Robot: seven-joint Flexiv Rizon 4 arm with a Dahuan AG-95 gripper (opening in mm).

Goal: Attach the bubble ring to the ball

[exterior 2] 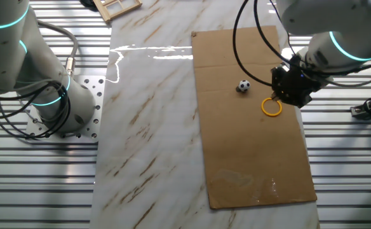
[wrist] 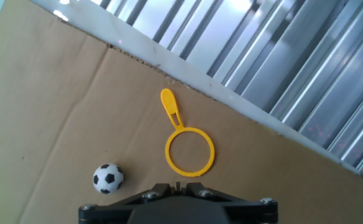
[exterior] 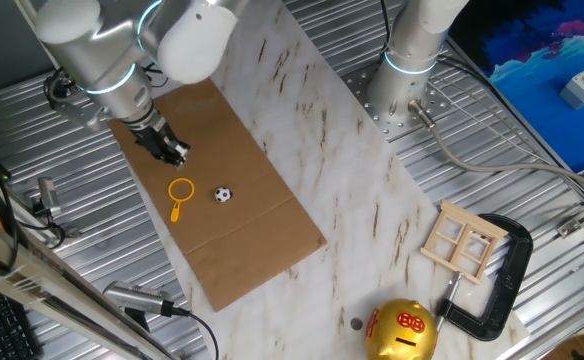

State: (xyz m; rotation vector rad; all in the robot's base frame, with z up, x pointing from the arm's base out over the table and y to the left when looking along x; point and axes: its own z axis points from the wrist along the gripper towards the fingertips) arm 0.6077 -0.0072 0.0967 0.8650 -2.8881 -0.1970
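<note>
yellow-orange bubble ring lies flat on cardboard, the ball just beside it. end effector hovers near, grasping nothing; openness unclear. best pinch the handle, keeping the hoop level.

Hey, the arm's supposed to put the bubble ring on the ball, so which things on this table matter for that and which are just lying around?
For the job:
- bubble ring
- ball
- gripper
- cardboard sheet they lie on

Lying about:
- gold piggy bank
- small wooden window frame
- black clamp
</note>
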